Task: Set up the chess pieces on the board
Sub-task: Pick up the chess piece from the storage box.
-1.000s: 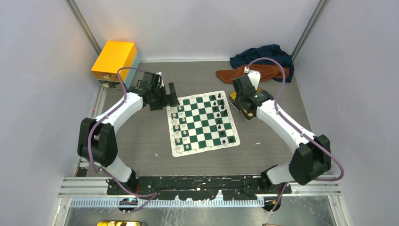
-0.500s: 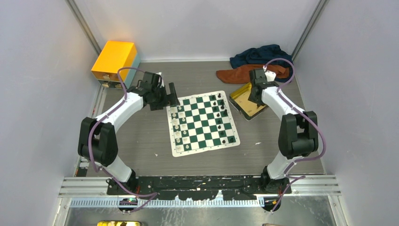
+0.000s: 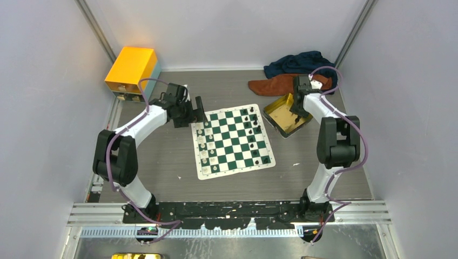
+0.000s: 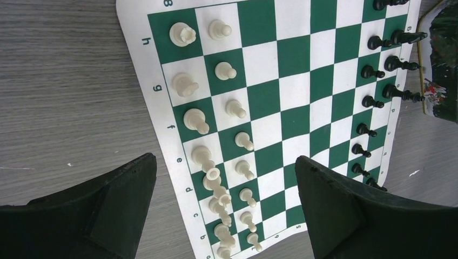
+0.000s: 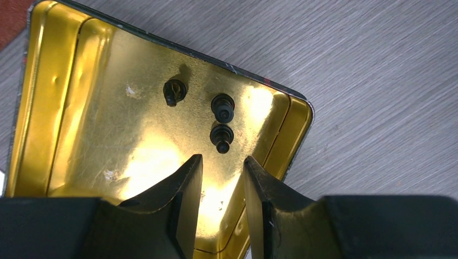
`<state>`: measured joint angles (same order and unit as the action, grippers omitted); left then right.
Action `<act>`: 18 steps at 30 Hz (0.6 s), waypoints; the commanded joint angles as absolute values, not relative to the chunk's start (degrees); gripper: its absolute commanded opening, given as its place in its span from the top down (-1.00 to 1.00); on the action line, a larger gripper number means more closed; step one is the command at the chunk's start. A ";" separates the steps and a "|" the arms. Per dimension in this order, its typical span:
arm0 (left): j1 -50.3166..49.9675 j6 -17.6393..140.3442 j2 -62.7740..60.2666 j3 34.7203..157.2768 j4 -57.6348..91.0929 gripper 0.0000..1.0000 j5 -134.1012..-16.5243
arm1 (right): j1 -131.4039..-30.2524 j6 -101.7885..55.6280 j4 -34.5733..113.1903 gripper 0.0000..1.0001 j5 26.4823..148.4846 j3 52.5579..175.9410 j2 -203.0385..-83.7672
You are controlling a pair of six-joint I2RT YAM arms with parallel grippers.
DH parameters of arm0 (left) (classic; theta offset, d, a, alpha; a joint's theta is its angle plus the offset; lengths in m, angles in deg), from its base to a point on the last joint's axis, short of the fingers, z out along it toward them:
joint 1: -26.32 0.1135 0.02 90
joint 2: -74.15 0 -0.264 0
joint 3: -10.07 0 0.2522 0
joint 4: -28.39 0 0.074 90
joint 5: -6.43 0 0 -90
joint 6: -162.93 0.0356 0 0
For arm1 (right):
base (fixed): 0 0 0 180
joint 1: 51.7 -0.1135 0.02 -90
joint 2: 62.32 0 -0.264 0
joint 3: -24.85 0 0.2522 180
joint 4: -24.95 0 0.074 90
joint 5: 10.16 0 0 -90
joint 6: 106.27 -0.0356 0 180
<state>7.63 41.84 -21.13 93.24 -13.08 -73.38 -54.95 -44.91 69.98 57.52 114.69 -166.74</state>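
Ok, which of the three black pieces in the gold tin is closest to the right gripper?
The black piece lowest in the right wrist view, just ahead of the right gripper; the other two sit farther into the tin.

Grey wood-grain tabletop; plain pale walls; metal corner posts.

Board: white border is showing printed letters h, g, f, e, d, c along one edge and an 8 at its corner.
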 commanded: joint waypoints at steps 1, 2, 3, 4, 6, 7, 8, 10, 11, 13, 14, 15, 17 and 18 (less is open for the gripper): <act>7.52 41.73 -21.51 95.70 -10.57 -0.99 -72.74 | -54.38 -45.47 67.92 0.20 57.68 117.62 -168.24; 7.52 41.74 -21.62 95.80 -10.64 -0.99 -72.69 | -54.23 -45.57 67.78 0.21 57.81 117.71 -168.64; 7.52 41.79 -21.77 95.89 -10.68 -0.99 -72.68 | -54.05 -45.54 67.72 0.20 57.97 117.92 -169.13; 7.52 41.88 -21.88 96.02 -10.69 -0.99 -72.68 | -53.88 -45.60 67.72 0.20 58.10 118.22 -169.53; 7.52 41.94 -22.21 96.20 -10.76 -0.99 -72.68 | -53.53 -45.55 67.55 0.20 58.38 118.68 -170.49; 7.52 42.00 -22.37 96.31 -10.77 -0.99 -72.73 | -53.47 -45.49 67.60 0.20 58.53 118.99 -170.97; 7.52 42.10 -22.50 96.48 -10.88 -0.99 -72.79 | -53.32 -45.53 67.63 0.20 58.63 119.31 -171.41; 7.52 42.20 -22.86 96.75 -10.97 -0.99 -72.84 | -53.12 -45.54 67.65 0.20 58.95 119.79 -172.14; 7.52 42.17 -22.94 96.84 -11.00 -0.99 -72.90 | -52.99 -45.53 67.63 0.21 59.00 119.99 -172.44; 7.52 42.21 -23.26 96.95 -10.99 -0.99 -72.95 | -52.94 -45.53 67.55 0.21 59.16 120.15 -172.95; 7.52 42.20 -23.38 97.00 -10.99 -0.99 -72.95 | -52.88 -45.52 67.54 0.21 59.30 120.29 -173.09; 7.52 42.20 -23.57 97.06 -10.99 -0.99 -72.98 | -52.85 -45.40 67.62 0.21 59.40 120.43 -173.36; 7.52 42.22 -23.79 97.22 -10.96 -0.99 -73.03 | -52.65 -45.41 67.71 0.24 59.73 120.72 -173.93; 7.52 42.10 -23.95 97.30 -11.01 -0.99 -73.03 | -52.55 -45.49 67.76 0.26 59.91 120.80 -174.10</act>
